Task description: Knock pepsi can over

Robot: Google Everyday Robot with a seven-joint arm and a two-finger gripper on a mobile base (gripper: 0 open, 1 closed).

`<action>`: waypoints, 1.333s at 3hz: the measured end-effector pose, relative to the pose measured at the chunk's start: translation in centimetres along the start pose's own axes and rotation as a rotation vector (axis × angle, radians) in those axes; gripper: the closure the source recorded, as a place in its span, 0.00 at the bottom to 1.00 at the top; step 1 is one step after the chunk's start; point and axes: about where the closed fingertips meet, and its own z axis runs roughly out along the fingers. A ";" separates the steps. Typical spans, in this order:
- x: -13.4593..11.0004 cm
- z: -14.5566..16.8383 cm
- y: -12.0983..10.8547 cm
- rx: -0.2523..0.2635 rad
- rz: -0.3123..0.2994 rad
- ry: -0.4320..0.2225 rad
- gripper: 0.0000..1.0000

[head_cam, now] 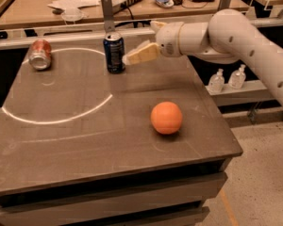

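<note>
Pincer (128,59) just rt of upright pepsi can (114,53); orange ball (166,118) apart.

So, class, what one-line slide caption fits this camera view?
Robot gripper beside the upright pepsi can on a table, orange ball in front, reddish can lying on its side nearby.

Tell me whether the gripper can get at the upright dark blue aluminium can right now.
Probably yes. The gripper hangs right beside the dark blue aluminium can, about level with its top, with nothing between them; the round orange ball sits well nearer the front edge.
</note>
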 end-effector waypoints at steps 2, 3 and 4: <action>0.8 5.8 0.0 -0.093 0.063 -0.078 0.00; 1.6 7.8 0.6 -0.158 0.081 -0.076 0.23; 1.9 8.7 0.9 -0.197 0.088 -0.072 0.46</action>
